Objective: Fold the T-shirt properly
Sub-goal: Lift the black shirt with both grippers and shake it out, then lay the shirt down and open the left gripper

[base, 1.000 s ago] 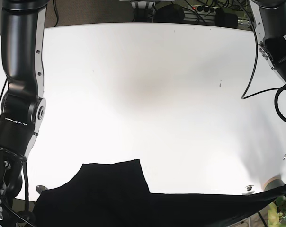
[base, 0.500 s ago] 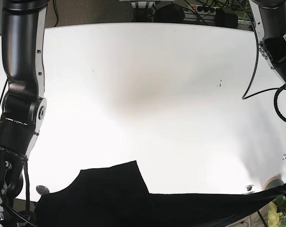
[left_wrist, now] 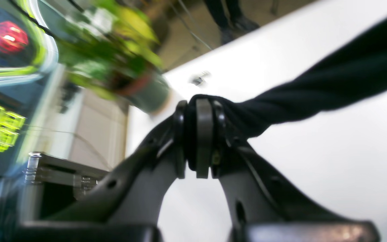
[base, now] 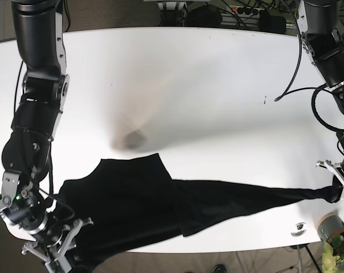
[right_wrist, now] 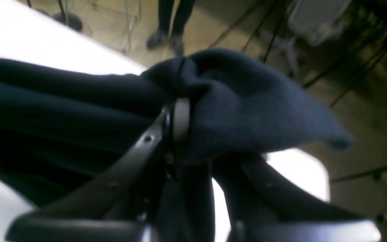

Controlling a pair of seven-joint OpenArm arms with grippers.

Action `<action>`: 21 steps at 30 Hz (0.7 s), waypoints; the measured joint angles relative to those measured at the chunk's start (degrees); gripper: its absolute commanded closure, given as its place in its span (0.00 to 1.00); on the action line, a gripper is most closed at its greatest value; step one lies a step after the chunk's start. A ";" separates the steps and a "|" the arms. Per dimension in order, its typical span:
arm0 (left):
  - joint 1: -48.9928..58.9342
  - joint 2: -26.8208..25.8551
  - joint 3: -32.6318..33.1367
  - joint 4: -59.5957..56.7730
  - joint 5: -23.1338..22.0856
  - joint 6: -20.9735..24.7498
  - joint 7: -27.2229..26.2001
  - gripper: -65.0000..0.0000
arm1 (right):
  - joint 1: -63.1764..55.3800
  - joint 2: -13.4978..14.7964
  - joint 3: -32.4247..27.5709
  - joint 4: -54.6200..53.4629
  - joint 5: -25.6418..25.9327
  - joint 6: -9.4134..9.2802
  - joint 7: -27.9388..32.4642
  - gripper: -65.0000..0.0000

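Note:
The black T-shirt is held stretched above the near part of the white table, from lower left to far right. My left gripper is shut on the shirt's twisted right end; in the left wrist view the left gripper pinches bunched black cloth well above the table. My right gripper is above the table's near left edge, shut on the shirt's left side; in the right wrist view the right gripper is wrapped in dark fabric.
A grey pot with a green plant stands off the near right corner. A small round disc sits near the table's front edge. A dark shadow spot lies mid-table. Cables run behind the far edge.
Both grippers have come into the base view. The shirt has moved farther over the table and is pulled out long toward the right.

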 measured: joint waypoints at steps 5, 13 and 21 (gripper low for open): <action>4.92 0.96 0.02 0.55 0.02 0.15 -0.55 1.00 | -10.25 -2.40 5.38 4.98 0.66 0.24 0.35 0.97; 12.31 2.47 -2.21 0.72 -0.15 0.09 -0.70 1.00 | -24.24 -5.70 11.32 9.84 0.15 -0.13 0.28 0.97; 19.02 4.11 -6.86 0.55 0.04 0.35 -0.50 1.00 | -34.32 -7.65 14.23 14.86 0.44 -0.04 0.90 0.97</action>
